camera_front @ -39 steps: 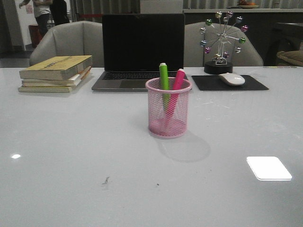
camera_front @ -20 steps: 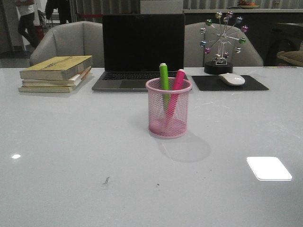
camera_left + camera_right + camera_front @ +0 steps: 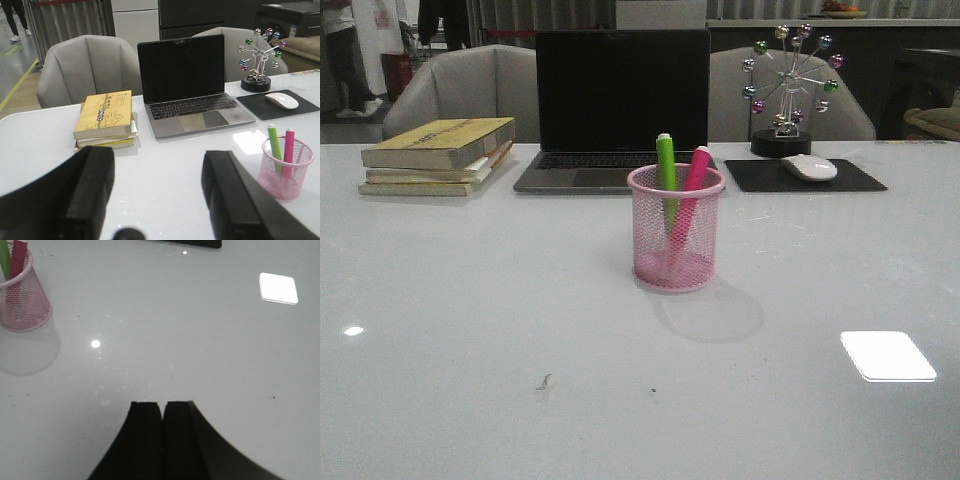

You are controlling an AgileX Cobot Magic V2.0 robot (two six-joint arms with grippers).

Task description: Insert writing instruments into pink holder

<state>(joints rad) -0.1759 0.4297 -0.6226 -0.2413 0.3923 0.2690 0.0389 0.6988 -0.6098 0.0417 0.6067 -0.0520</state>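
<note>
The pink wire-mesh holder [image 3: 676, 228] stands upright mid-table, with the green highlighter [image 3: 666, 163] and the pink highlighter [image 3: 694, 170] both standing inside it, caps above the rim. The holder [image 3: 285, 168] shows off to one side in the left wrist view, well away from my left gripper [image 3: 159, 160], which is open and empty over bare table. In the right wrist view the holder [image 3: 21, 299] sits far from my right gripper [image 3: 162, 405], whose fingers are pressed together with nothing between them. Neither arm appears in the front view.
A laptop [image 3: 616, 105] stands open behind the holder. A stack of books [image 3: 438, 155] lies at the back left. A mouse [image 3: 809, 167] on a black pad [image 3: 804, 176] and a ferris-wheel ornament [image 3: 787, 88] sit at the back right. Two grey chairs [image 3: 470, 90] stand behind the table.
Nothing on the table has moved. Only a person in the far background has walked left.
</note>
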